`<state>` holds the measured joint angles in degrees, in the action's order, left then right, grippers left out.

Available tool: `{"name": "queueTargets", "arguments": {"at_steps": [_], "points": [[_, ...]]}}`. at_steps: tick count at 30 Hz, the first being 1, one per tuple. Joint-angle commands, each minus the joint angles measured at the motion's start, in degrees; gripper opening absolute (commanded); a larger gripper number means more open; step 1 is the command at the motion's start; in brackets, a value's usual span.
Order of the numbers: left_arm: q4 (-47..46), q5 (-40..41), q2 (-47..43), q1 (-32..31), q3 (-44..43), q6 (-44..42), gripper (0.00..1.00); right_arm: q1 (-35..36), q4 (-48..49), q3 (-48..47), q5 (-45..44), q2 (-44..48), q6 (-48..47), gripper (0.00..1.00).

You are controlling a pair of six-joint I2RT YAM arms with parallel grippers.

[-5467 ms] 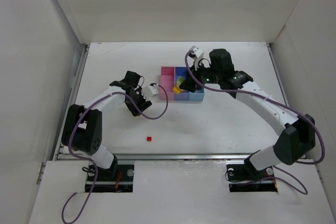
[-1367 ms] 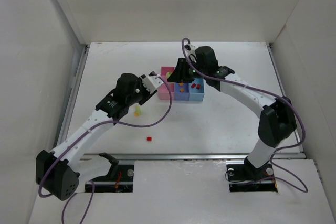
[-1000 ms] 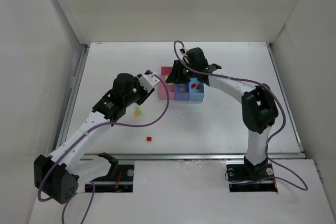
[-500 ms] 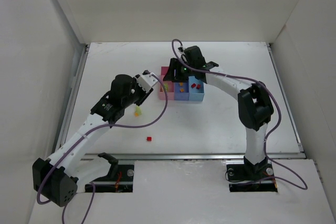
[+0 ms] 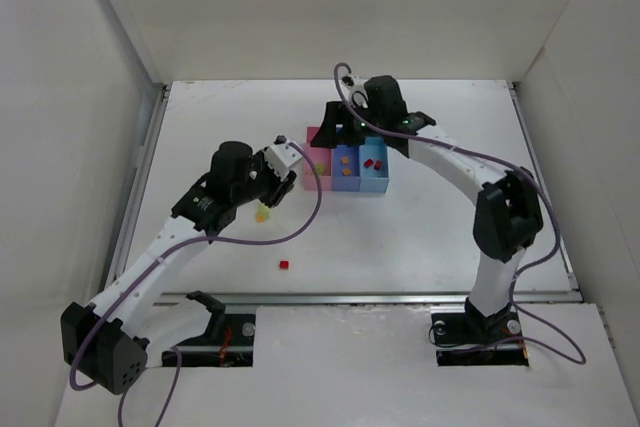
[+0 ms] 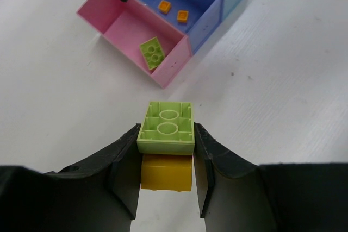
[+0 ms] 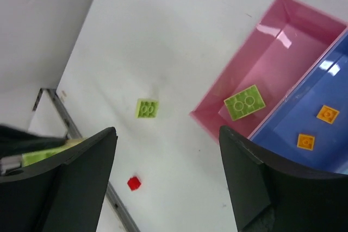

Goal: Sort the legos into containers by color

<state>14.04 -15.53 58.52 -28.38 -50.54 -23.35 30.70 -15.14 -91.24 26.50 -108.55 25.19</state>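
Note:
My left gripper is shut on a yellow-green lego stacked on a yellow one, held above the table short of the containers. The pink bin holds one green lego. The blue-violet bin holds two orange legos, and the light blue bin holds red ones. My right gripper is open and empty, above the tray's pink end. A loose green lego and a red lego lie on the table. In the top view the left gripper is left of the tray.
The red lego lies near the metal rail at the table's near edge. The loose green lego lies just below the left gripper. White walls close in the table on the left, back and right.
The right arm has opened its gripper wider over the pink bin, leaving a green lego in it. The left arm has risen, still holding its stack.

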Motion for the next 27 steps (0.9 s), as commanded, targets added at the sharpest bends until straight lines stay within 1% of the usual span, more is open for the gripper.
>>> {"name": "queueTargets", "arguments": {"at_steps": [1,3,4,5,7,8,10,11,14,15,17,18,19,20,23,27], "points": [[-1.5,-9.0,-2.0,0.1,-2.9,1.6,0.0,-0.8,3.1,2.7,5.1,9.9,-9.2,0.81],[-1.5,-11.4,-2.0,0.6,-2.9,2.6,0.0,-1.4,1.7,6.0,6.5,12.5,-12.3,0.81],[-1.5,-12.6,-2.0,1.3,-3.4,3.1,0.0,-1.4,0.8,6.8,6.5,14.8,-17.1,0.81],[-2.1,-15.5,-2.0,1.3,-3.4,3.1,0.0,-1.4,-1.6,7.6,7.1,16.2,-19.7,0.81],[-3.2,-18.0,-2.0,2.7,-3.9,4.3,0.0,-1.4,-3.5,10.8,7.1,19.1,-24.3,0.81],[-4.4,-19.2,-2.0,2.7,-3.9,4.3,0.0,-1.4,-3.5,12.1,7.1,22.2,-27.7,0.81],[-5.9,-22.8,-1.4,2.7,-3.9,4.3,0.0,-1.4,-4.2,15.7,8.7,25.1,-30.5,0.81],[-8.4,-23.4,-1.4,2.7,-3.9,6.0,0.0,-1.4,-4.2,16.8,9.6,27.1,-32.6,0.81],[-11.5,-22.7,1.5,2.7,-6.0,10.7,0.0,-0.6,-4.7,18.3,11.4,28.3,-35.5,0.81],[-12.0,-22.7,2.2,2.7,-6.7,12.2,0.0,-0.6,-4.7,18.3,11.9,28.3,-36.2,0.81],[-13.8,-25.3,2.7,3.2,-7.2,14.3,0.0,-0.6,-1.9,20.6,16.5,28.9,-36.2,0.82],[-16.4,-26.2,2.7,3.2,-7.2,16.0,0.0,-0.6,0.6,21.5,18.6,29.5,-34.1,0.82],[-17.7,-28.2,2.7,3.2,-7.2,17.6,0.0,-0.6,5.6,22.3,20.5,29.5,-32.6,0.84],[-19.0,-29.1,2.7,3.8,-7.2,21.3,0.0,-1.2,7.0,21.8,24.4,29.5,-31.6,0.84],[-24.1,-31.2,3.3,3.8,-7.7,28.2,0.0,-2.0,7.0,18.9,28.1,27.3,-31.1,0.84],[-29.7,-31.8,3.8,3.8,-6.9,31.9,0.0,-2.0,7.0,15.5,28.8,25.2,-31.1,0.84]]}}
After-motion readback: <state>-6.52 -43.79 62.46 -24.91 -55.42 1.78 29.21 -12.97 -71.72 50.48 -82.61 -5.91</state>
